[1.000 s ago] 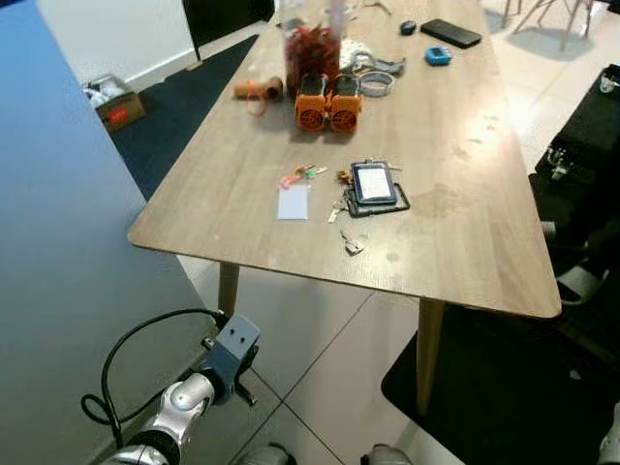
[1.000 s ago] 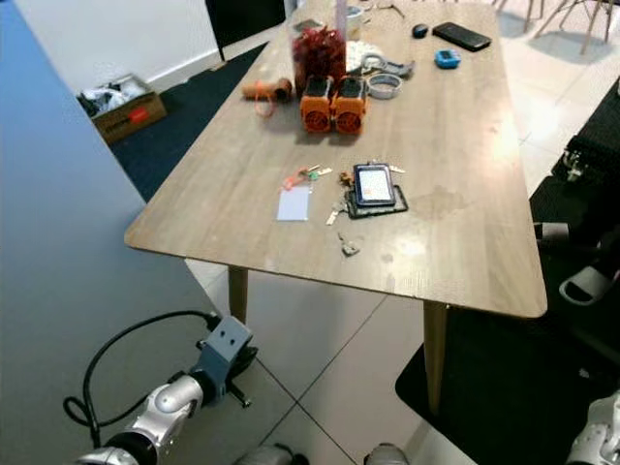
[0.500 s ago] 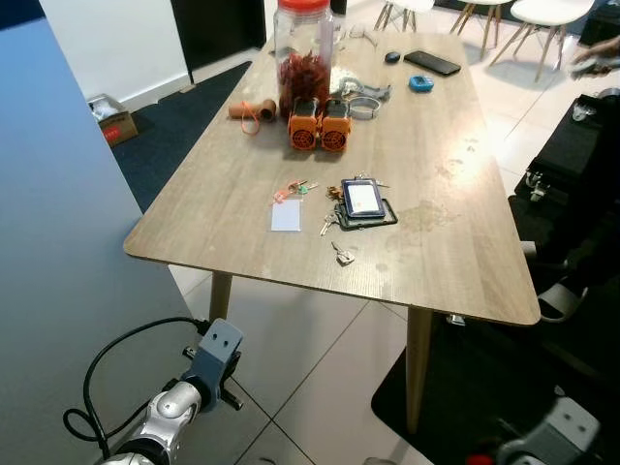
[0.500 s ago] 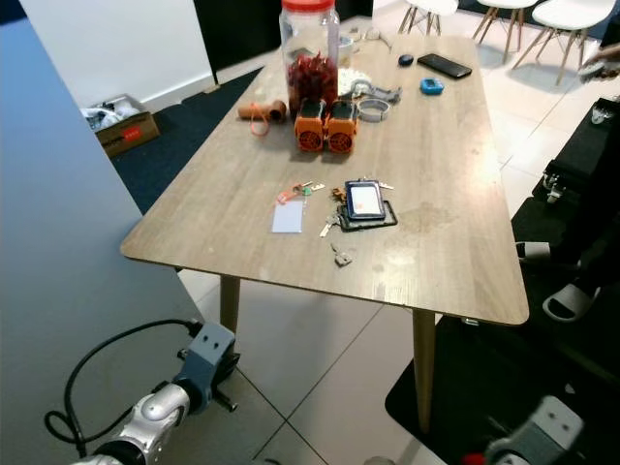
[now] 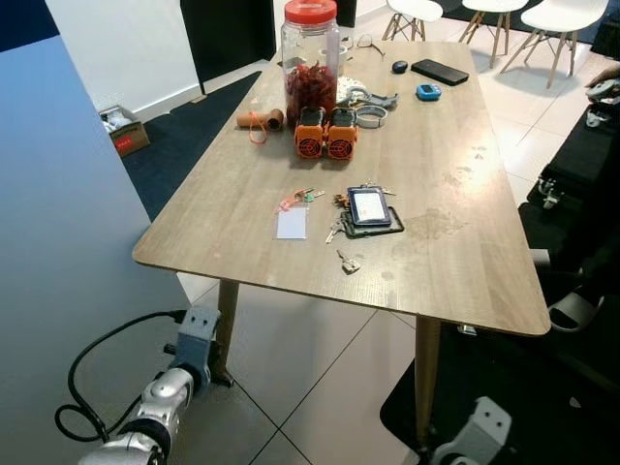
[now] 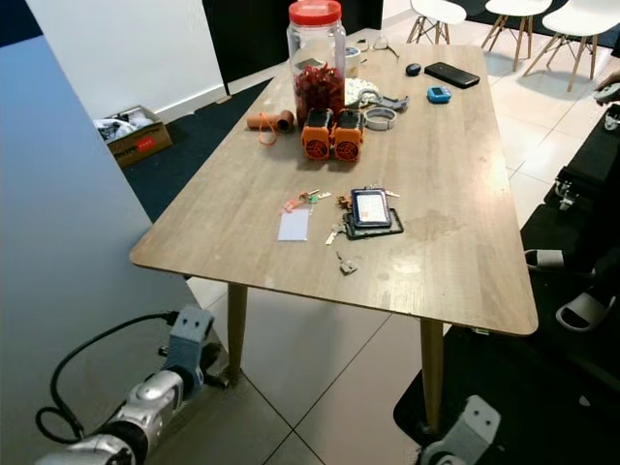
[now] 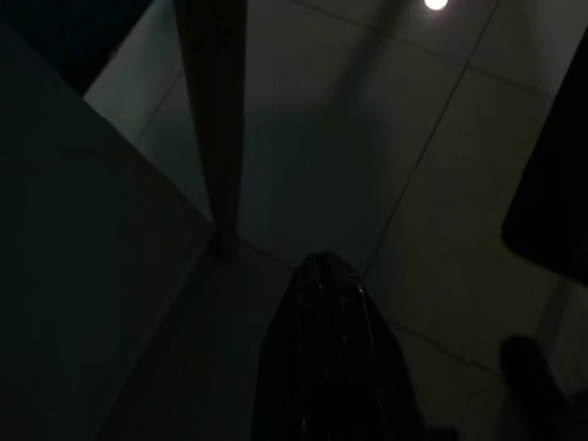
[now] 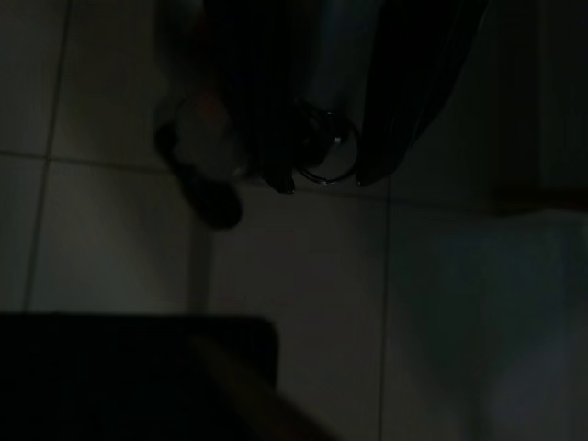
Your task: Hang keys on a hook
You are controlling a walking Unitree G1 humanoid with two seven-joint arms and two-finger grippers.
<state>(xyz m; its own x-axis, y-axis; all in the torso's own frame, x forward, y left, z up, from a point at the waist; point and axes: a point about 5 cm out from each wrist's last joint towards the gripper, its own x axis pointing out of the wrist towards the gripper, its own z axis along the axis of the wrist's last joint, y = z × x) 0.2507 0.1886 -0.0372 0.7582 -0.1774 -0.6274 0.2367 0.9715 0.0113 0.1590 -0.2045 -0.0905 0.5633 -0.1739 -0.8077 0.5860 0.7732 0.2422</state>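
Your keys are on the long light-wood table (image 5: 455, 262): a small silver key bunch (image 5: 348, 263) lies alone near the near edge, and a second silver key (image 5: 332, 232) sits just beyond it, touching the near left corner of the black-framed card holder (image 5: 371, 208). At 9 o'clock from that holder you have a pale blue-white card (image 5: 292, 223), with a cluster of pink, green and orange key tags (image 5: 301, 198) at its 12 o'clock.

Further toward 12 o'clock stand two orange round-faced devices (image 5: 326, 135) side by side, and right behind them a tall clear jar with a red lid (image 5: 311, 53). A black phone (image 5: 440, 71) lies at the far end.

Your left gripper (image 7: 322, 276) hangs low at 7 o'clock beside the table leg (image 7: 213, 119), fingers pressed together and empty. Your right gripper (image 8: 322, 170) hangs over the tiled floor (image 8: 303, 303); its fingers stand slightly apart.
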